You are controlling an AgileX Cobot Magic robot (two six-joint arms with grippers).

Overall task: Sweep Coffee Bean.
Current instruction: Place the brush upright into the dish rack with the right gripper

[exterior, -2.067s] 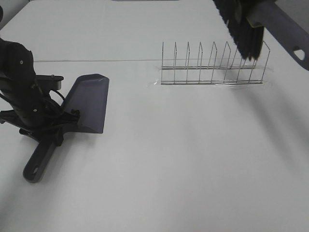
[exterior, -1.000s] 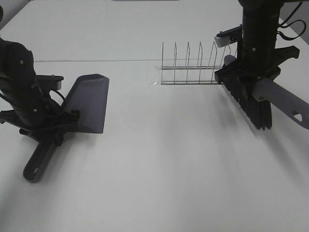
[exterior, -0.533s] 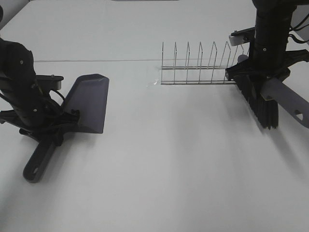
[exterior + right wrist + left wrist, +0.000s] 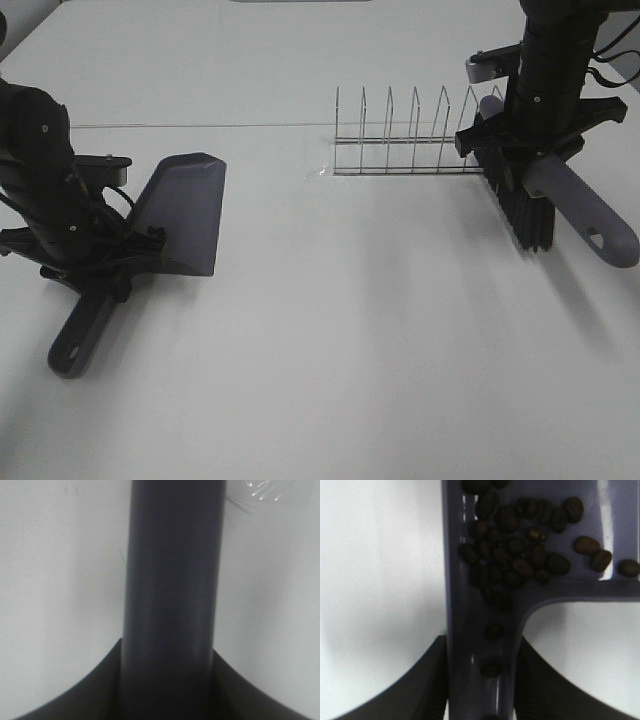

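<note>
The grey-purple dustpan [image 4: 180, 212] lies on the white table at the left, its handle pointing toward the front. My left gripper [image 4: 95, 262] is shut on that handle. The left wrist view shows the dustpan [image 4: 470, 605] from above with several dark coffee beans [image 4: 520, 555] piled in its pan, and a few on the handle. My right gripper [image 4: 525, 150] is shut on the grey brush handle [image 4: 580, 205] at the right, black bristles [image 4: 525, 212] pointing down near the table. The right wrist view shows only the brush handle [image 4: 172, 590] between the jaws.
A wire rack [image 4: 425, 135] with several upright dividers stands at the back, right of the middle, close beside the brush. A thin line [image 4: 200, 126] runs across the table behind the dustpan. No loose beans show on the table.
My right arm brought the brush down from the top right edge to beside the rack, then shifted it slightly left and back. The left arm and dustpan have not moved.
</note>
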